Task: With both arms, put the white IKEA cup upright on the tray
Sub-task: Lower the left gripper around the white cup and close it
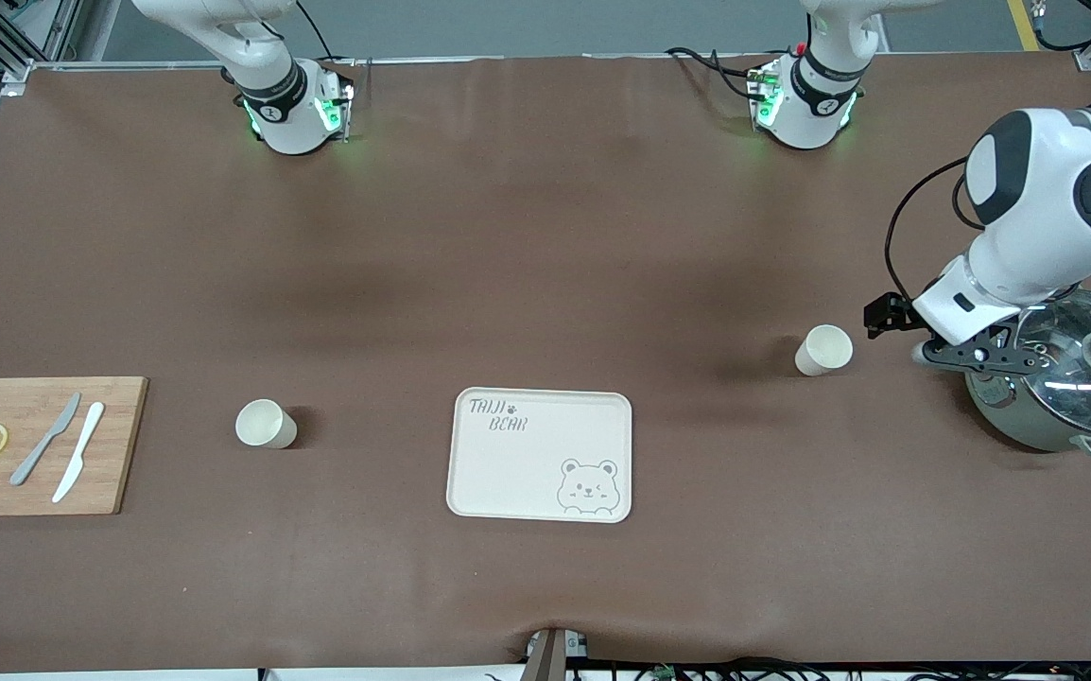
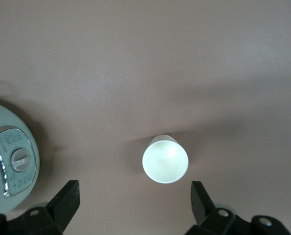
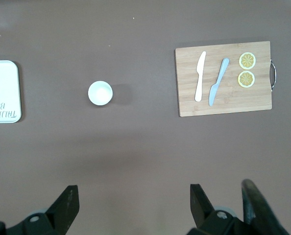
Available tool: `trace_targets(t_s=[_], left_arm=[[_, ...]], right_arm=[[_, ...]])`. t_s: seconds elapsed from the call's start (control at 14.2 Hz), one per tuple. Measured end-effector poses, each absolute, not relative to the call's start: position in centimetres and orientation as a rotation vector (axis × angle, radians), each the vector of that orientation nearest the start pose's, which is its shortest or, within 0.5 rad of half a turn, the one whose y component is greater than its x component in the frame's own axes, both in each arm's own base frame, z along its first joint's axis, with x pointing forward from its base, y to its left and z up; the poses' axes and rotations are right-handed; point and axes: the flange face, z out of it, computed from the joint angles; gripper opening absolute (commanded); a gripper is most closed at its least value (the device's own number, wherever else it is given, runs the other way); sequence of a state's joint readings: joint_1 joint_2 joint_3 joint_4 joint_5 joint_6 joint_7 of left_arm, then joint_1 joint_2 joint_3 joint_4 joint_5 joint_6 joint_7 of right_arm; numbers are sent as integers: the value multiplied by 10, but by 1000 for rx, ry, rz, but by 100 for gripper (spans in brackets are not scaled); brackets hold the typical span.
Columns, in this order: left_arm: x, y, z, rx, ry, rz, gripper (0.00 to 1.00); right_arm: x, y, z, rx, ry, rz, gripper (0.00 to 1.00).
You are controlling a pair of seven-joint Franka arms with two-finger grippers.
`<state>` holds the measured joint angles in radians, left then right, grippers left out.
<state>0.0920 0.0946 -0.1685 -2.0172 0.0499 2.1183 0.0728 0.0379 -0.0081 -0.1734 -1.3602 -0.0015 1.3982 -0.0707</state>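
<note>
Two white cups stand upright, mouths up, on the desk [image 1: 545, 236]: one cup [image 1: 824, 350] toward the left arm's end, the other cup [image 1: 265, 423] toward the right arm's end, with the empty tray [image 1: 540, 455] between them. Bare desk surrounds each. The left tool [image 2: 134, 205] hangs open beside the pot [image 1: 1061, 383]; the right tool [image 3: 134, 208] hangs open above the desk.

**Open fingers above a standing cup**

A white cup [image 2: 165, 159] stands upright on the brown table [image 2: 150, 58], mouth up, empty inside. The left gripper [image 2: 134, 200] hangs over it, fingers [image 2: 67, 198] spread wide apart. A grey cooker [image 2: 11, 161] with a dial sits beside the cup.
</note>
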Motion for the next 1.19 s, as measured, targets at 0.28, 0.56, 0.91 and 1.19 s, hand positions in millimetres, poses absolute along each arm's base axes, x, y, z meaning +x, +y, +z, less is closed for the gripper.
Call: trace_targets(t_s=[0.28, 0.56, 0.91, 1.19], left_arm=[[557, -34, 366, -3107, 267, -10, 100], [542, -30, 333, -3112, 262, -17, 100], [540, -31, 301, -3123, 265, -12, 100], [545, -32, 274, -3135, 267, -32, 100]], right_arm=[[525, -72, 711, -3144, 102, -72, 100], [525, -72, 711, -3144, 102, -72, 100], [525, -72, 711, -3144, 102, -72, 100], [525, -69, 710, -3144, 92, -72, 100]])
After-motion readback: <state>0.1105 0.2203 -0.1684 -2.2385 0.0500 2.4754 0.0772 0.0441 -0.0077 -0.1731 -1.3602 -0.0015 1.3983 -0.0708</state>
